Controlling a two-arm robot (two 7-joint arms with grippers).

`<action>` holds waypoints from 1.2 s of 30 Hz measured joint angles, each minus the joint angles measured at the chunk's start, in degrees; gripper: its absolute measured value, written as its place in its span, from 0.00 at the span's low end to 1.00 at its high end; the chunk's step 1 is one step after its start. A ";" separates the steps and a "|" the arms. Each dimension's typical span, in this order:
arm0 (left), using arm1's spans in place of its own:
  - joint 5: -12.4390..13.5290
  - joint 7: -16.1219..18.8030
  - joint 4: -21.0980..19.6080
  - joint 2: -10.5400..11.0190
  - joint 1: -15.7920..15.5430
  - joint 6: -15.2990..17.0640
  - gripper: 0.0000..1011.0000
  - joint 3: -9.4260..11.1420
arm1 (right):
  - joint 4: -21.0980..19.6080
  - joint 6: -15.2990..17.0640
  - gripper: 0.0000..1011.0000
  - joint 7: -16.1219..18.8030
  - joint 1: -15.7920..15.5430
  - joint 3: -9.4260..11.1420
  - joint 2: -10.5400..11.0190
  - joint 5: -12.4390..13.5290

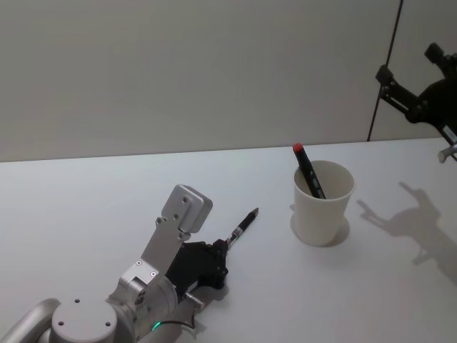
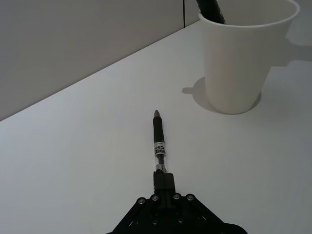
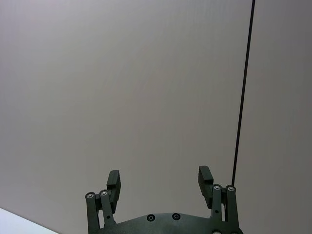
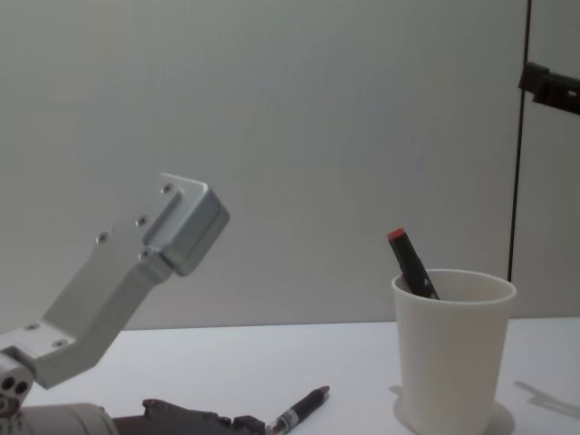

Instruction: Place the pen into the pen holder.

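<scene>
Black pen (image 1: 243, 223) pinched by its rear end in the left gripper (image 1: 227, 244), low over the table (image 1: 107, 193), left of the white paper cup (image 1: 323, 204), right gripper (image 3: 158, 178) raised aside, fingers apart.

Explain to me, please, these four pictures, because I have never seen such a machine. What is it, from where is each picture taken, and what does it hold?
This is a robot with two arms, and each arm ends in a tool that can pinch things. One picture comes from a camera on its head, looking down. One comes from its chest, looking across the table, and one from each wrist. On the white table stands a white paper cup with a red-capped marker leaning inside. The left tool is closed on the back end of a dark pen, low over the table and to the left of the cup. The right tool is open, holds nothing, and is raised in front of the wall.
</scene>
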 joint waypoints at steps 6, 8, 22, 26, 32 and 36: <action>0.03 0.12 0.08 0.01 0.02 0.12 0.11 0.01 | 0.00 0.00 0.99 0.00 0.00 0.00 0.00 0.00; 0.03 0.11 0.08 0.01 0.02 0.14 0.18 0.01 | 0.00 0.00 0.99 0.00 0.00 0.00 0.00 0.00; 0.02 0.07 0.10 0.00 0.00 0.27 0.60 0.00 | 0.00 0.00 0.99 0.00 0.00 0.00 0.00 0.00; 0.01 0.05 0.10 0.00 0.00 0.24 0.72 -0.01 | 0.00 0.01 0.99 0.00 0.00 0.00 0.00 0.00; 0.00 0.01 0.08 0.00 0.00 0.19 0.90 0.00 | 0.00 0.01 0.99 0.00 0.00 0.00 0.00 0.00; 0.00 0.00 0.08 0.00 0.00 0.17 0.99 0.00 | 0.00 0.00 0.99 0.00 0.00 0.00 0.00 0.00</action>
